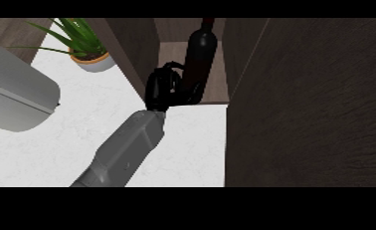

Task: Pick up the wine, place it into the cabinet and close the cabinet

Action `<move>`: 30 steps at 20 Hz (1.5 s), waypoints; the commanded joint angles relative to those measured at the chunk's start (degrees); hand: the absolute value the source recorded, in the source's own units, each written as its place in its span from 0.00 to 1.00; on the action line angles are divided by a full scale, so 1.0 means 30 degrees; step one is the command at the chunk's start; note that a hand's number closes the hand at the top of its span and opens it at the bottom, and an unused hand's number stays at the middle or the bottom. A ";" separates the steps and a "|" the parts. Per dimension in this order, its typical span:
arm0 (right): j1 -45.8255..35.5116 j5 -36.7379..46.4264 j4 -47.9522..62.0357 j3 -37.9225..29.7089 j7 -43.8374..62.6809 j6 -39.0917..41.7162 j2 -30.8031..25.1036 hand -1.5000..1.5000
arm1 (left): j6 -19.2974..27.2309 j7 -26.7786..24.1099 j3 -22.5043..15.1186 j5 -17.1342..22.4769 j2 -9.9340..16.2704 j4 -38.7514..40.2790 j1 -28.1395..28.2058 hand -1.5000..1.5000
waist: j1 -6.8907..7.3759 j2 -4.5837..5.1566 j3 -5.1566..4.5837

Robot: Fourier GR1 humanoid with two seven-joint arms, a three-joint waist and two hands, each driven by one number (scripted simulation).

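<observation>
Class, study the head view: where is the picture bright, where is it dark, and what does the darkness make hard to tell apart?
Head view: the white marble counter is brightest; the dark brown wooden cabinet is dim; inside it the dark glass wine bottle and the black left hand merge, so the fingers' edges against the bottle are hard to trace; the green potted plant stays clearly lit.

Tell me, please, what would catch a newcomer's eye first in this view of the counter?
First, the dark wine bottle standing upright inside the open cabinet at the top centre, with a black hand curled round its lower part. Next, the big dark cabinet door filling the right side. A potted plant sits on the white counter at upper left.
</observation>
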 commanded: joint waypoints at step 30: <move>-0.0536 -0.0055 0.0821 -0.0001 -0.0527 0.0681 -0.0426 0.00 | -0.0966 -0.2544 0.2028 0.2222 -0.0002 0.7059 -0.4151 1.00 | -0.0426 0.0194 -0.0009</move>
